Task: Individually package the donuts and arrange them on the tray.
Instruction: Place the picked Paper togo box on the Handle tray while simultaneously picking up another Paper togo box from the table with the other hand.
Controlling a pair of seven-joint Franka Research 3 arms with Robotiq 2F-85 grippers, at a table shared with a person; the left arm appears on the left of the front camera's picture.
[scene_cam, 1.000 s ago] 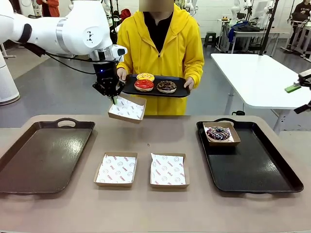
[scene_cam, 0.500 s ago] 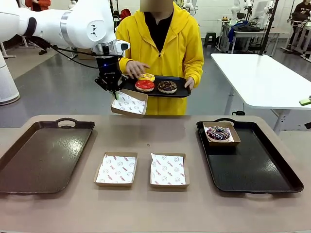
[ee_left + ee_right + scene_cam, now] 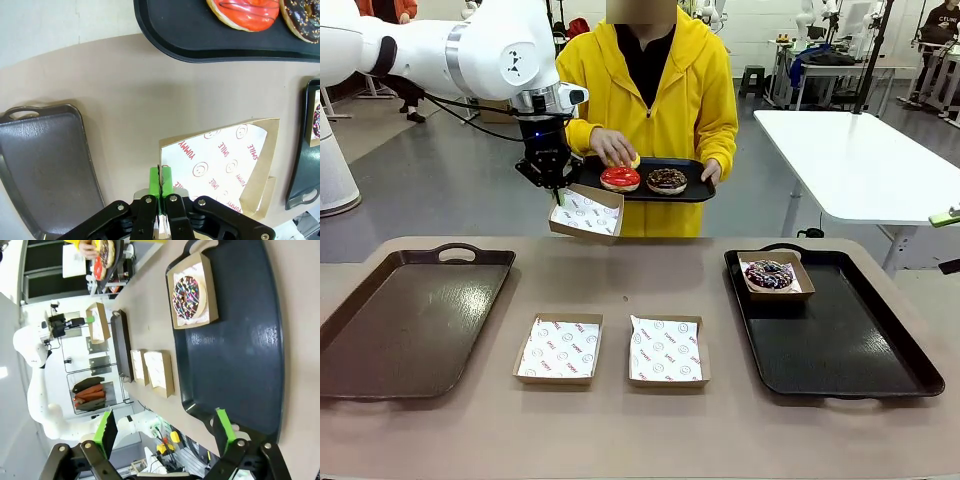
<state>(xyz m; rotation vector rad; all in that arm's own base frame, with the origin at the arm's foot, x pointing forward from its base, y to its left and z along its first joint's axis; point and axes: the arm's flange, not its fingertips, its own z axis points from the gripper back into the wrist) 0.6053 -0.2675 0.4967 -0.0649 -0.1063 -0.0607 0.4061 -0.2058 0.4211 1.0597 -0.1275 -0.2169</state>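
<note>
Your left gripper (image 3: pixel 556 194) is pinched tight on the rim of one paper-lined box (image 3: pixel 585 214). It holds the box tilted in the air past the table's (image 3: pixel 620 270) far edge, just under the left end of the small black tray (image 3: pixel 695 190) the person carries. Nothing is in that box.

On the small tray, the red donut (image 3: pixel 619 178) and chocolate donut (image 3: pixel 667 180) sit side by side near its front edge. The yellow donut (image 3: pixel 634 160) lies behind the red one, mostly covered by the person's hand (image 3: pixel 613 146), which rests on it. That reads as a pick-up for the offered box, though that is a guess.

Your right gripper (image 3: pixel 165 431) stands wide with nothing between the pads, off toward the table's right side, looking across the right serving tray (image 3: pixel 880 385).

Tally:
- The sprinkled donut (image 3: pixel 769 274) is boxed and parked at the far left corner of the right serving tray, so one of four is done.
- Two empty boxes (image 3: pixel 559 348) wait side by side toward the table's near edge, between the serving trays.
- The left serving tray (image 3: pixel 380 380) carries nothing.
- Left for you: three donuts to box, and three boxes to set on a tray.
</note>
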